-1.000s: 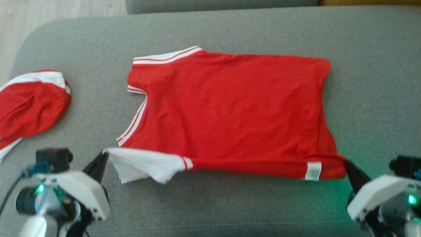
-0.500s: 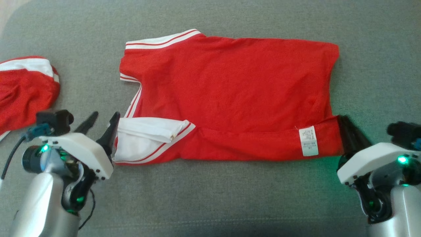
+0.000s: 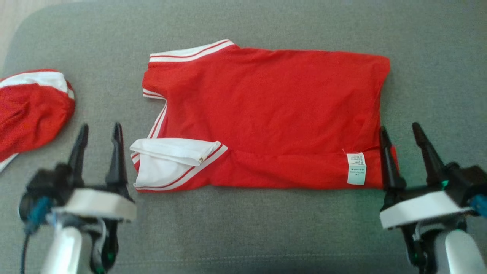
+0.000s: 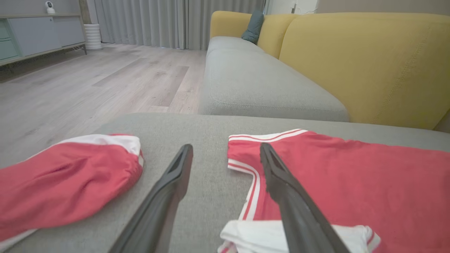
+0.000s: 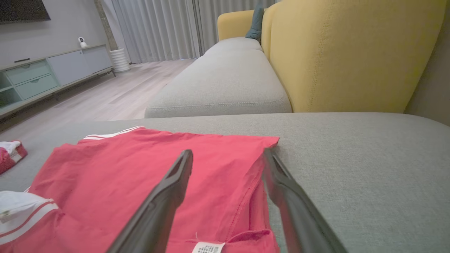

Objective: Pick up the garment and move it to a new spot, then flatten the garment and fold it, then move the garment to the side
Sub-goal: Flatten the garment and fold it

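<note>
From above, the head view gives the whole outline of the red garment [image 3: 266, 118]. It lies flat across the grey cushion [image 3: 243, 228], its near edge folded over with a white label [image 3: 356, 174] showing. The wrist views add the room beyond (yellow sofa back [image 4: 351, 63], wooden floor [image 4: 88, 80]). The left hand [image 3: 100, 126] stands wide open just left of the folded white sleeve [image 3: 171, 160], gripping nothing. The right hand [image 3: 398, 128], equally spread, straddles the garment's near right corner, with one finger over cloth and the other over bare cushion. A second red garment [image 3: 30, 110] lies further left.
</note>
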